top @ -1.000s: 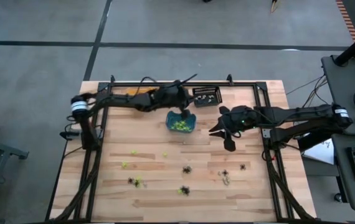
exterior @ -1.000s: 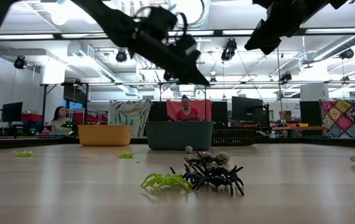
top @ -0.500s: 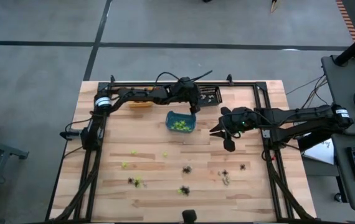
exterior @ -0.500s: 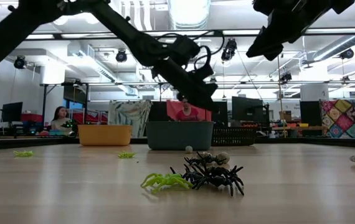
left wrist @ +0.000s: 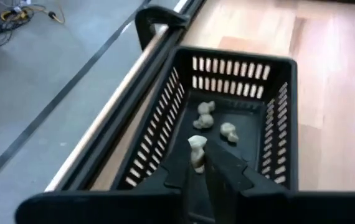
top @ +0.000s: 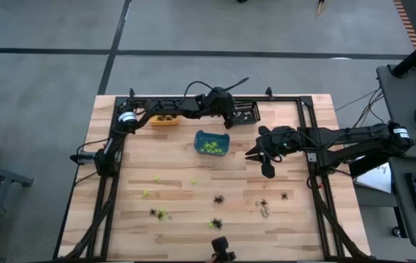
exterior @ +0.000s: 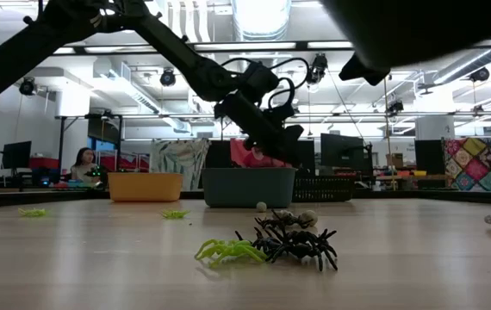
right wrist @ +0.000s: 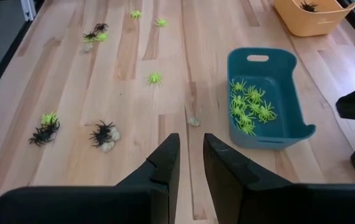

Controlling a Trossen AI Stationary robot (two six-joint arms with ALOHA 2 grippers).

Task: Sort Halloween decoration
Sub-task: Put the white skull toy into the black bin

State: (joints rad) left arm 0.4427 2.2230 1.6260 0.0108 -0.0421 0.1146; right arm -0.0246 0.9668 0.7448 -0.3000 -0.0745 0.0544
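Both arms are dark, near-black, built of slim jointed links.

Left arm: a white band rings the link near its base; thin black cables loop up clear of the wrist section. In the low view the same cables arc over the wrist housing.

Right arm: a white band near its base; a small green light shows on the wrist housing.

Right gripper: two flat, matte black fingers, wedge-shaped, on a broad black crossbar.

Left gripper: same black, angular fingers.
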